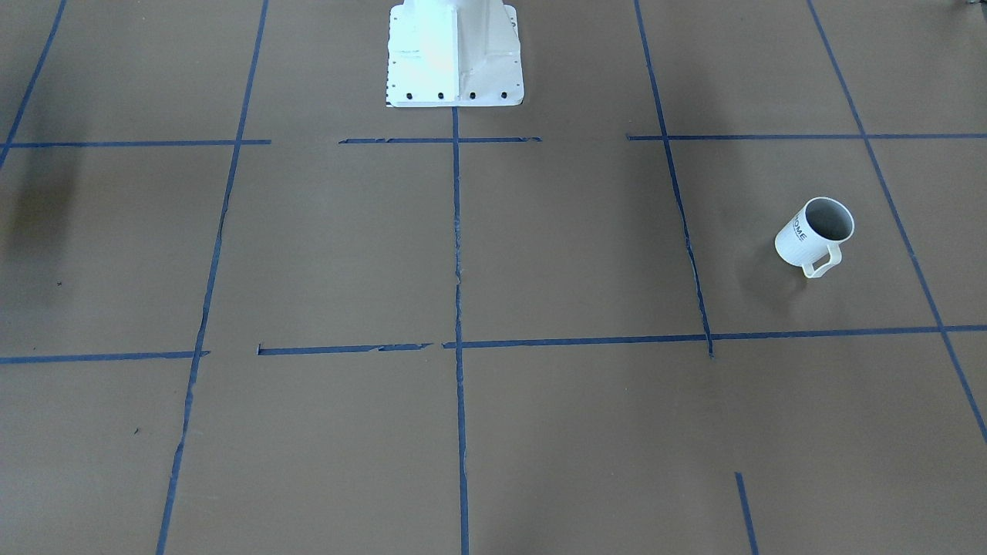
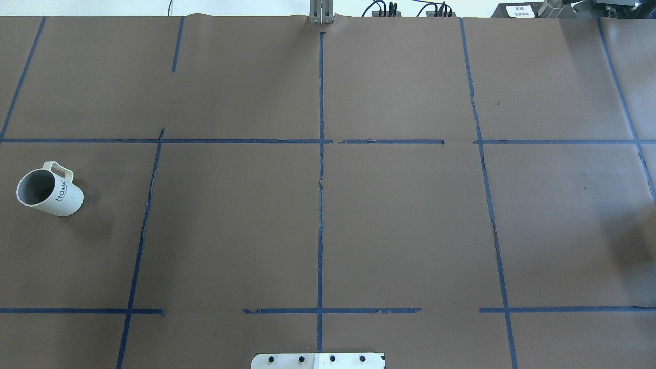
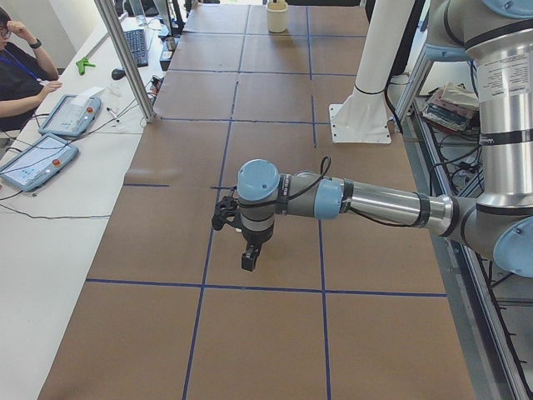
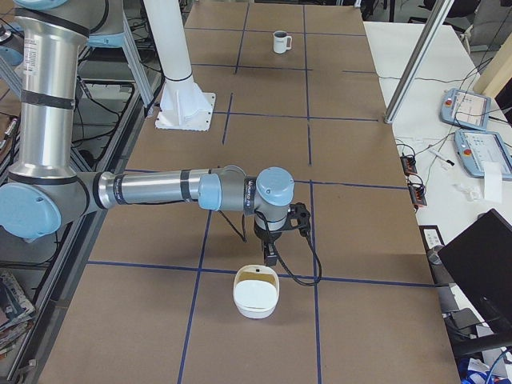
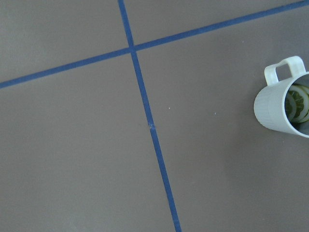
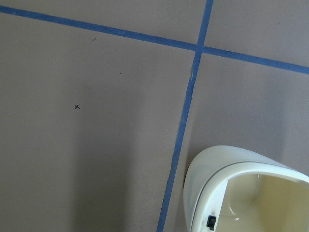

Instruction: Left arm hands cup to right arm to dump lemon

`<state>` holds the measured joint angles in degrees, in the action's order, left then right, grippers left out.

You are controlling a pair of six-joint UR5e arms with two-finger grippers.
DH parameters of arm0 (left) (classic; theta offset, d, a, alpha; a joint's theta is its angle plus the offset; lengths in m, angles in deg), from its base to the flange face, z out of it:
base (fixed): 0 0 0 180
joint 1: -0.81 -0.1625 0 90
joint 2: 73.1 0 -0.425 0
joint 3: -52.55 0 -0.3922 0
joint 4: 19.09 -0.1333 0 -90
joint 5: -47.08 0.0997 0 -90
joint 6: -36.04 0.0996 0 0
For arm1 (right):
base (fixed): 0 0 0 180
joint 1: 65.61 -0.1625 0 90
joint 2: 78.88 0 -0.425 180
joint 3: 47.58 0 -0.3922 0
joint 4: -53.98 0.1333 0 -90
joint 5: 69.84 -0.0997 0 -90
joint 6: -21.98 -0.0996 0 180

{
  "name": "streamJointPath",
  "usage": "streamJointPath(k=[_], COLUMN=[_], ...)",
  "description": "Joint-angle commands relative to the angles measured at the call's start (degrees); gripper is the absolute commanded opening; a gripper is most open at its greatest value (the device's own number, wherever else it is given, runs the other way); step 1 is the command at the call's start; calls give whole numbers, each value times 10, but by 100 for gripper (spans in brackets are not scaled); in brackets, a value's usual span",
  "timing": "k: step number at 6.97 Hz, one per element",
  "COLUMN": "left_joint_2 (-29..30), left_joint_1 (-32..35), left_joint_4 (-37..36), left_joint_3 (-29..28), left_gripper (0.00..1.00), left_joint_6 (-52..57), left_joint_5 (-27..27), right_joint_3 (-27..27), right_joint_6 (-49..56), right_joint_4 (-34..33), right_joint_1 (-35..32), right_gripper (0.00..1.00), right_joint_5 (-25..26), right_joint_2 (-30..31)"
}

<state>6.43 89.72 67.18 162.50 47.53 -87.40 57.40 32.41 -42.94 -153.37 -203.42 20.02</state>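
The cup (image 1: 802, 235) is a white mug with black "HOME" lettering. It stands on the brown table near the left end in the overhead view (image 2: 61, 197), and small at the far end in the exterior right view (image 4: 280, 42). The left wrist view shows the cup (image 5: 275, 108) at its right edge with the yellow-green lemon (image 5: 298, 104) inside. The left gripper (image 3: 249, 257) hangs over the table on the near arm; the cup is hidden in that view. The right gripper (image 4: 270, 254) hangs just above a cream bin. I cannot tell whether either gripper is open or shut.
A cream bin (image 4: 256, 293) sits on the table under the right gripper and shows in the right wrist view (image 6: 231, 193). The white robot base (image 1: 455, 54) stands at the table's back edge. An operator (image 3: 21, 71) sits at a side table with tablets.
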Motion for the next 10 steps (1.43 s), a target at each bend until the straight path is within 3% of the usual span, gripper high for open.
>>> streamJointPath(k=[1,3,6,8,10], left_joint_2=[7,-2,-2,5,14], left_joint_1=[0,-56,-188,-259,-283], left_joint_4=[26,77,262,357,362], left_joint_3=[8,2,-28,-70,-93], left_gripper=[100,100,100,100,100], left_joint_6=[-3,-144,-445,-541,-546], left_joint_5=[0,7,47,81,82], right_joint_3=[0,-1,-1,-1,-2], right_joint_6=[-1,-1,-1,-1,-1], right_joint_4=[0,0,0,0,0], right_joint_1=[1,4,4,4,4], right_gripper=[100,100,100,100,100], right_joint_5=[0,0,0,0,1], right_joint_2=[0,0,0,0,1])
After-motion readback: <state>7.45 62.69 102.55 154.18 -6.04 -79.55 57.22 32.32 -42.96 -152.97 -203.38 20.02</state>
